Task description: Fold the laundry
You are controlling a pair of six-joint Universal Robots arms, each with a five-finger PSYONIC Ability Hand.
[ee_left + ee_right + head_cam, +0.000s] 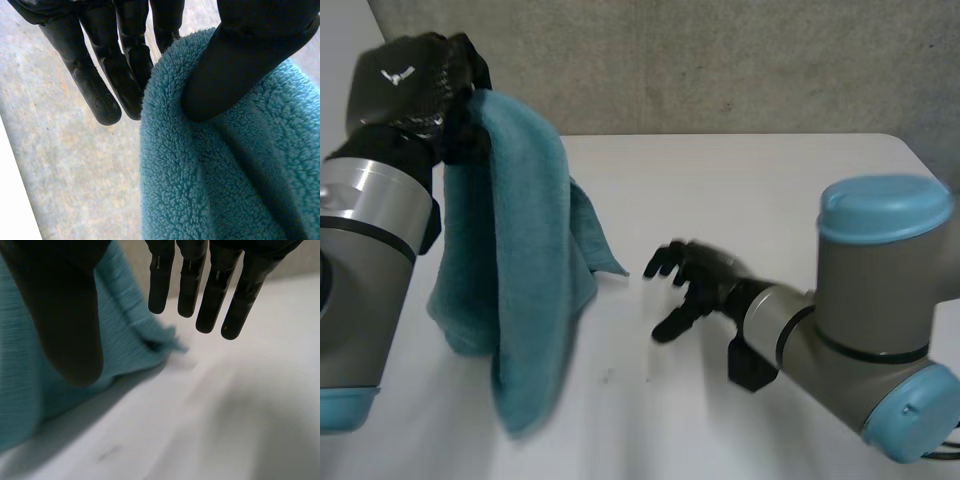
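A teal towel point(515, 270) hangs in long folds from my left hand point(415, 85), which is raised high at the table's left side. In the left wrist view the thumb point(240, 70) presses the towel point(225, 170) against the fingers point(110, 75), so that hand is shut on the towel's top edge. The towel's lower end reaches the table, and one corner point(615, 265) trails out to the right. My right hand point(695, 280) hovers low over the table just right of that corner. Its fingers point(200, 285) are straight and spread, holding nothing, with the towel point(130, 335) beyond them.
The white table point(740, 190) stretches from the towel to its right edge. A grey wall point(720, 60) rises behind the table's far edge. My right arm point(860, 320) lies across the table's near right part.
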